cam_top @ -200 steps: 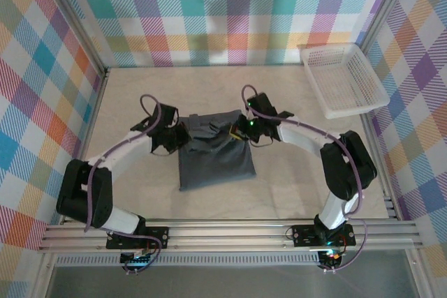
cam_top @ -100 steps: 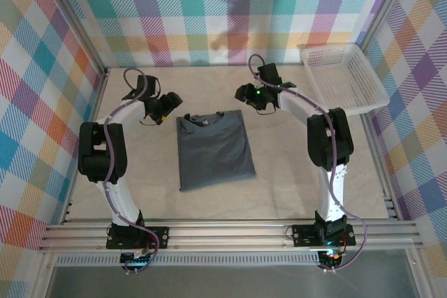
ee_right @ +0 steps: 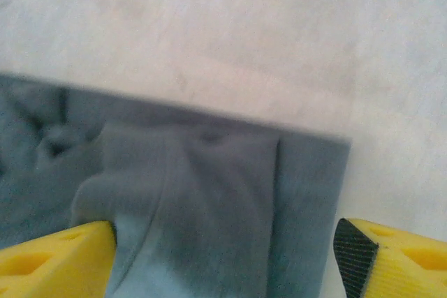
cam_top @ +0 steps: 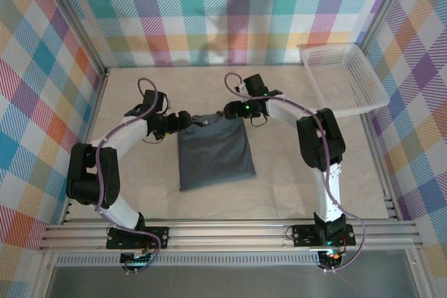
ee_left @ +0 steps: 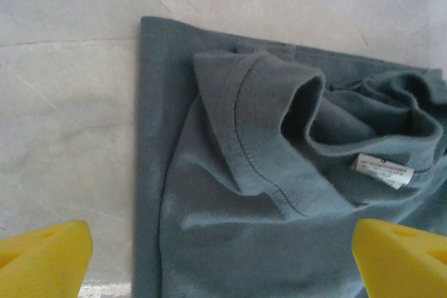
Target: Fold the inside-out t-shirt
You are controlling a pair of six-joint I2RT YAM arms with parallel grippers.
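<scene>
- Both arms have swung in toward the cloth since half a second ago. The left gripper point(cam_top: 183, 121) now sits at the far left corner of the inside-out t-shirt point(cam_top: 213, 155), and the right gripper point(cam_top: 235, 109) at its far right corner.
- The t-shirt itself has not shifted. It lies as a folded rectangle in the middle of the table point(cam_top: 300, 172), well apart from the white mesh basket point(cam_top: 346, 78) at the far right corner.
- From the left wrist, the left claw gapes wide. One yellow fingertip point(ee_left: 42, 256) is over bare table beside the shirt's edge, the other over cloth.
- A sleeve hem lies doubled over there, beside the bunched collar with its white label point(ee_left: 380, 170).
- From the right wrist, that claw is wide too. Its yellow fingertips point(ee_right: 59, 256) straddle the creased corner, and I cannot tell whether they touch it.
</scene>
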